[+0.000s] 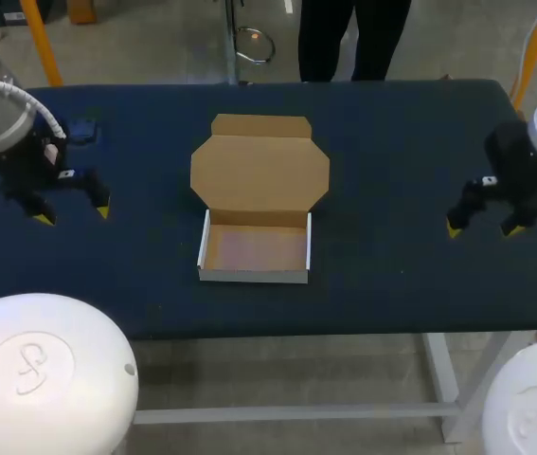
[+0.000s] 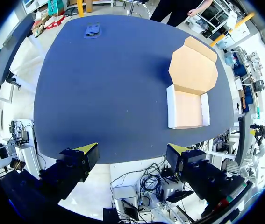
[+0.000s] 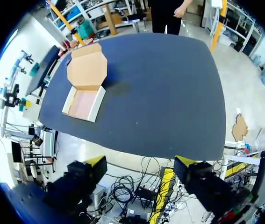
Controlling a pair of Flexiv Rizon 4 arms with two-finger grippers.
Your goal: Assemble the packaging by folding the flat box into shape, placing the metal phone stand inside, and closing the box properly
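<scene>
Two grippers are held open, the left gripper (image 1: 73, 215) well left of the box (image 1: 254, 275), the right gripper (image 1: 482, 228) well right. The phone stand (image 2: 92, 30) is set far left of the box, whose lid (image 1: 259, 171) is laid open.

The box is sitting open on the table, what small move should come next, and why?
Probably send the left pincer toward the small dark object ahead of it, likely the phone stand. The cardboard box is already folded, lid open and tray empty. The left pincer is open and holds nothing, and so does the right pincer.
</scene>
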